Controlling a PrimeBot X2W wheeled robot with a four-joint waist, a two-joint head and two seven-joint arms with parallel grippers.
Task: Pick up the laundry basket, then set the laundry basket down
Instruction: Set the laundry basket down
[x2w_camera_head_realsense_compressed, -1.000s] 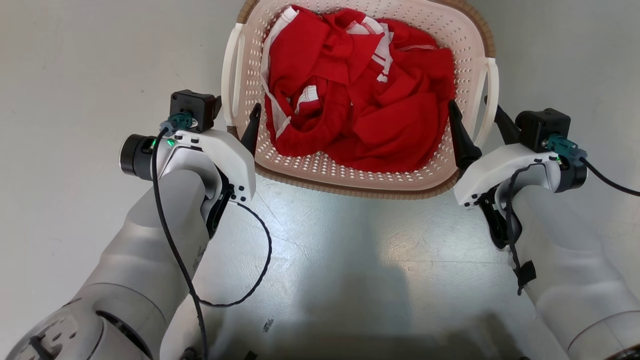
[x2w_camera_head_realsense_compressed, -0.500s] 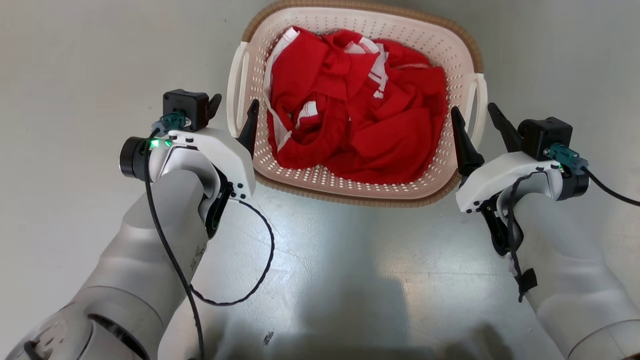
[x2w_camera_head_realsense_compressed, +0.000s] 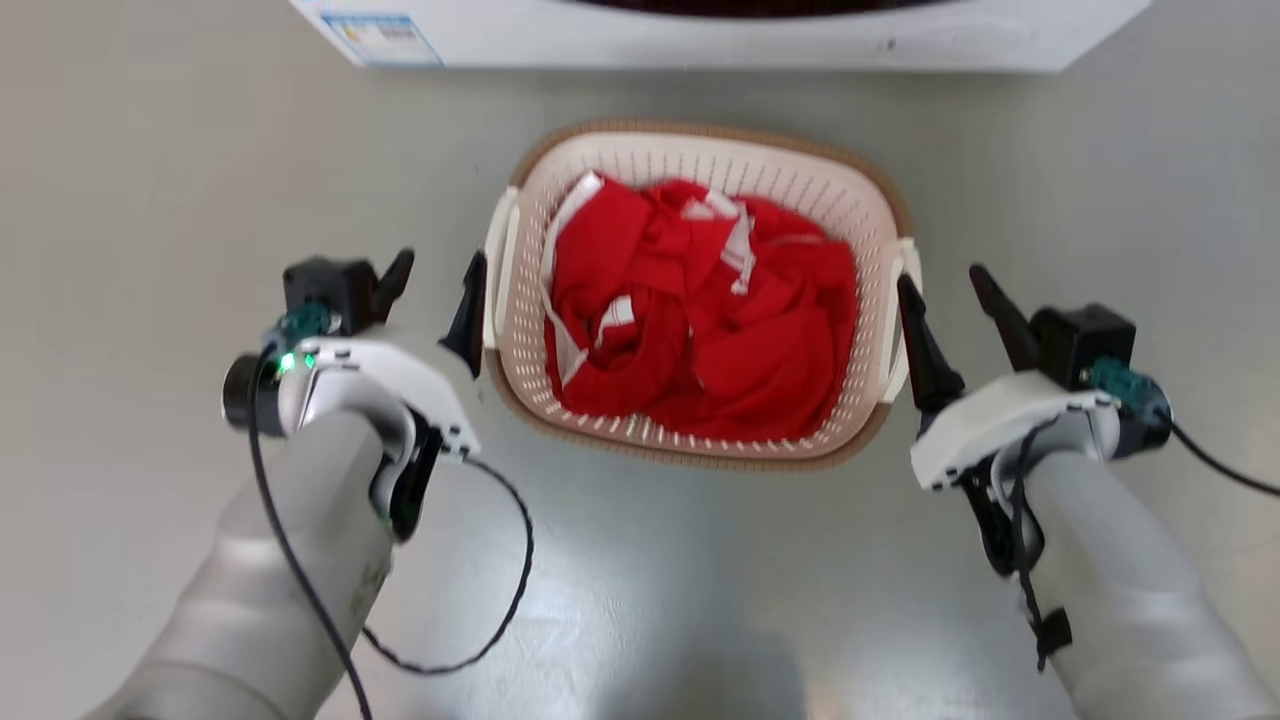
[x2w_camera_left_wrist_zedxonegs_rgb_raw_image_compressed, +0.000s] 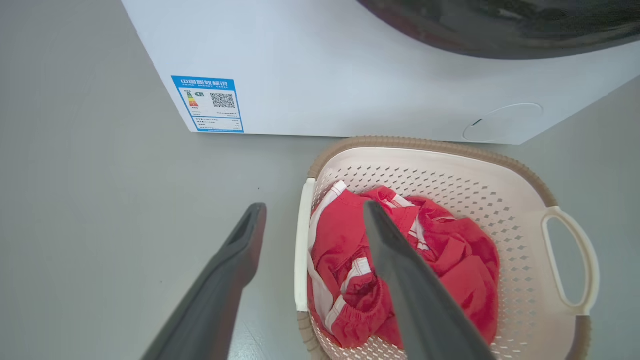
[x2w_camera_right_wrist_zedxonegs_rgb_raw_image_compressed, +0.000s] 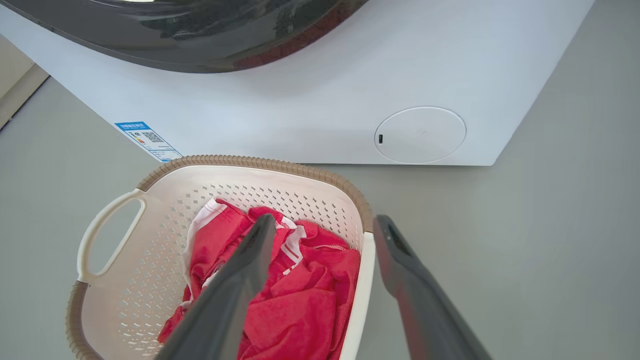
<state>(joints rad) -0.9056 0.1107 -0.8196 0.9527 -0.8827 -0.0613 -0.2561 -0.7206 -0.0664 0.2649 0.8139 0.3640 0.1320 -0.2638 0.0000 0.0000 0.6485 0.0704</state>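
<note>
The laundry basket (x2w_camera_head_realsense_compressed: 760, 175), filled with crumpled red clothes (x2w_camera_head_realsense_compressed: 700, 330), sits on the grey floor (x2w_camera_head_realsense_compressed: 150, 200) just in front of the white washer (x2w_camera_head_realsense_compressed: 700, 40), with the left end effector (x2w_camera_head_realsense_compressed: 440, 262) and the right end effector (x2w_camera_head_realsense_compressed: 938, 277) at its left and right sides, both spread wide and gripping nothing.

The head view's top edge is cutting off the washer (x2w_camera_head_realsense_compressed: 720, 35), and its blue label (x2w_camera_head_realsense_compressed: 380, 27) is blurring past reading. Red clothes (x2w_camera_head_realsense_compressed: 700, 320) are hiding the floor of the laundry basket (x2w_camera_head_realsense_compressed: 700, 165); both wrist views are cropping its near rim.
</note>
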